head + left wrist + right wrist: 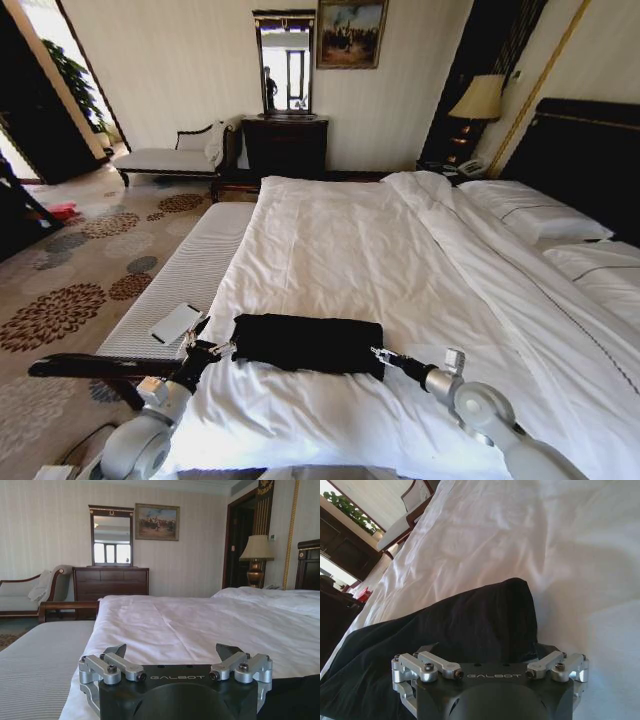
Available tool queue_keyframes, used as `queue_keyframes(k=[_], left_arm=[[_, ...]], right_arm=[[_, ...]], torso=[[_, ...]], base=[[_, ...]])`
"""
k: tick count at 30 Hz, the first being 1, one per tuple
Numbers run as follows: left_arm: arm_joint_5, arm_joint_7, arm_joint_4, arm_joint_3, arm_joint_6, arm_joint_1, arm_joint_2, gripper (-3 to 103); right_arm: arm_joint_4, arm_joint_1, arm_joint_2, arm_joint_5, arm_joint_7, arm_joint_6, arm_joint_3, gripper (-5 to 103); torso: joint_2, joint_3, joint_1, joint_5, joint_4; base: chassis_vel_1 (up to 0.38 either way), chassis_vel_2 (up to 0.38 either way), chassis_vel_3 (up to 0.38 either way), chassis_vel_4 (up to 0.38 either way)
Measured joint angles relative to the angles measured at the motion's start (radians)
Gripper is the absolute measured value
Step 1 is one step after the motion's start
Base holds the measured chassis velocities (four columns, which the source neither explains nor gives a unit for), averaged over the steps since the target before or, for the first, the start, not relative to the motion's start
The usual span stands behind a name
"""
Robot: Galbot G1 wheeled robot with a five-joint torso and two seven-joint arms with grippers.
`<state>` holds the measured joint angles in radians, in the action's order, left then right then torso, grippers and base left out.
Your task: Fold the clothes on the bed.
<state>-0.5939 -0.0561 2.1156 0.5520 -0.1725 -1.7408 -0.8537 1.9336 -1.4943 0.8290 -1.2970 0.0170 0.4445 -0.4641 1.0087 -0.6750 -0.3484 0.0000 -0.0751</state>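
1. Left gripper (208, 349) at the shirt's (308, 343) left end, fingers spread wide with nothing between them, poised over the duvet (340, 240).
2. Right gripper (380, 355) at the shirt's right end; open, not clamped on cloth.
3. Likely risks: pinching the duvet along with the soft cloth, or one layer slipping free and undoing the fold.
4. Also possible: an uneven pull between the two ends, skewing the bundle.
5. Shirt: black, already folded into a long narrow band, slightly wrinkled, lying crosswise near the bed's (590, 150) foot edge, beside the bench (190, 262).
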Motion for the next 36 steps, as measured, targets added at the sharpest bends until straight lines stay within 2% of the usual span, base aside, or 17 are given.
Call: queue_keyframes(k=[13,14,16,18,21,23,25,26,27,30,33,35,36], left_arm=[[0.0,0.0,0.0,0.0,0.0,0.001,0.001,100],[0.0,0.0,0.0,-0.001,0.0,0.001,0.0,100],[0.0,0.0,0.0,-0.001,0.0,0.001,0.001,100],[0.0,0.0,0.0,-0.001,0.0,0.001,0.001,100],[0.0,0.0,0.0,-0.001,0.0,0.001,0.001,100],[0.0,0.0,-0.001,-0.001,0.0,0.001,0.001,100],[0.0,0.0,-0.001,-0.001,0.0,0.001,0.001,100],[0.0,0.0,-0.001,-0.001,0.0,0.001,0.001,100],[0.0,0.0,-0.001,-0.001,0.0,0.001,0.001,100],[0.0,0.0,-0.001,-0.001,0.0,0.001,0.001,100],[0.0,0.0,-0.001,-0.001,0.0,0.001,0.001,100],[0.0,0.0,-0.001,-0.001,0.0,0.001,0.001,100],[0.0,0.0,-0.001,-0.001,0.0,0.001,0.001,100]], right_arm=[[-0.029,0.052,0.023,0.022,-0.002,0.01,0.079,100],[-0.03,0.056,0.025,0.024,-0.004,0.012,0.087,102],[-0.032,0.061,0.027,0.025,-0.008,0.012,0.099,100],[-0.032,0.064,0.028,0.025,-0.009,0.012,0.103,96],[-0.033,0.07,0.029,0.028,-0.012,0.014,0.112,80],[-0.033,0.071,0.029,0.029,-0.012,0.014,0.113,80],[-0.033,0.071,0.029,0.031,-0.013,0.013,0.114,70],[-0.033,0.071,0.029,0.031,-0.013,0.013,0.114,70],[-0.033,0.069,0.03,0.034,-0.013,0.012,0.113,58],[-0.031,0.065,0.03,0.037,-0.013,0.009,0.111,53],[-0.029,0.059,0.031,0.04,-0.019,0.0,0.106,36],[-0.029,0.058,0.031,0.04,-0.023,-0.002,0.105,36],[-0.028,0.056,0.031,0.04,-0.027,-0.005,0.103,30]], torso=[[0.0,0.0,0.0,0.0,-0.0002],[0.0,0.0,0.0,-0.0001,-0.0002],[0.0,0.0,0.0,-0.0001,-0.0002],[0.0,0.0,0.0,-0.0001,-0.0002],[0.0,0.0,0.0,0.0,-0.0001],[0.0,0.0,0.0,0.0001,-0.0001],[0.0,0.0,0.0,0.0001,-0.0001],[0.0,0.0,0.0,0.0001,-0.0001],[0.0,0.0,0.0,0.0001,-0.0001],[0.0,0.0,0.0,0.0001,-0.0001],[0.0,0.0,0.0,0.0001,-0.0001],[0.0,0.0,0.0,0.0001,0.0],[0.0,0.0,0.0,0.0001,-0.0001]], base=[[0.0,0.0,0.0,0.0],[0.0,0.0,0.0,0.0],[0.0,0.0,0.0,0.0],[0.0,0.0,0.0,0.0],[0.0,0.0,0.0,0.0],[0.0,0.0,0.0,0.0],[0.0,0.0,0.0,0.0],[0.0,0.0,0.0,0.0],[0.0,0.0,0.0,0.0],[0.0,0.0,0.0,0.0],[0.0,0.0,0.0,0.0],[0.0,0.0,0.0,0.0],[0.0,0.0,0.0,0.0]])
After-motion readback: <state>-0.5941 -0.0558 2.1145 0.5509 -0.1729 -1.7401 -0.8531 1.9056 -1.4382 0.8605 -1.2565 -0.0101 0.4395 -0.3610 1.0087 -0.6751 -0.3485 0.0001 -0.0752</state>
